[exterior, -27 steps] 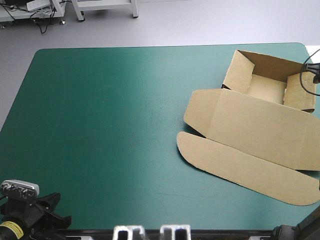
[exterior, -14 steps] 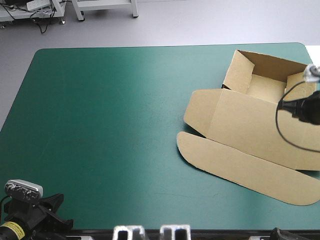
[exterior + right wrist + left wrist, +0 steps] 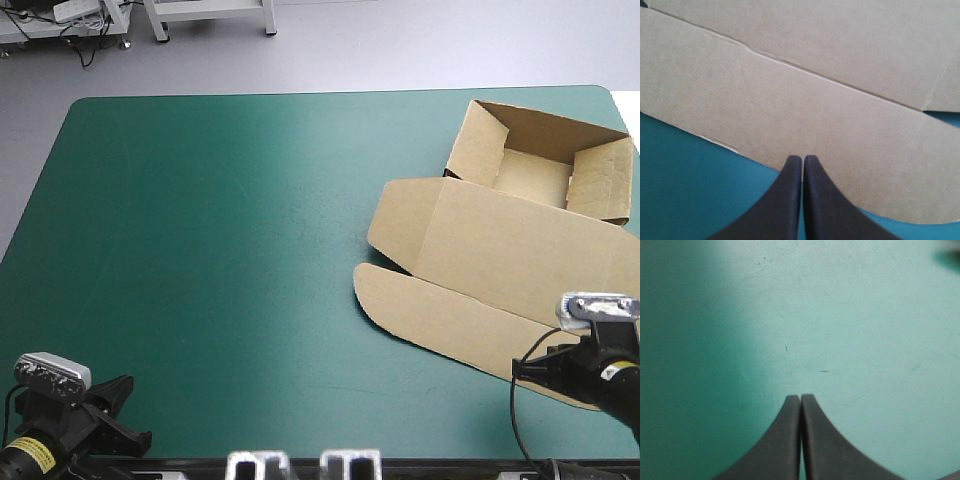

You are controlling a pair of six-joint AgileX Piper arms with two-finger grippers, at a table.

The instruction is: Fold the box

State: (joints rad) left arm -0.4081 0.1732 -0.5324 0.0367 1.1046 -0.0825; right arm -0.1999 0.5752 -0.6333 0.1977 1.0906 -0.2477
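The brown box (image 3: 500,250) lies at the table's right side as an open tray (image 3: 540,170) with raised walls. Its lid lies flat toward the front, ending in a long rounded flap (image 3: 450,325). My right gripper (image 3: 535,370) is shut and empty near the front right corner. In the right wrist view its tips (image 3: 803,158) sit just above the near edge of that flap (image 3: 790,100). My left gripper (image 3: 100,415) is at the front left corner, far from the box. It is shut (image 3: 800,398) over bare teal-green cover (image 3: 840,315).
The teal-green cover (image 3: 220,230) stretches bare from the box to the table's left edge. The box's right side reaches the table's right edge.
My right arm has swung from beside the tray at the far right edge down to the front right corner, over the lid's flap. The left gripper has barely shifted, and the box has not moved.
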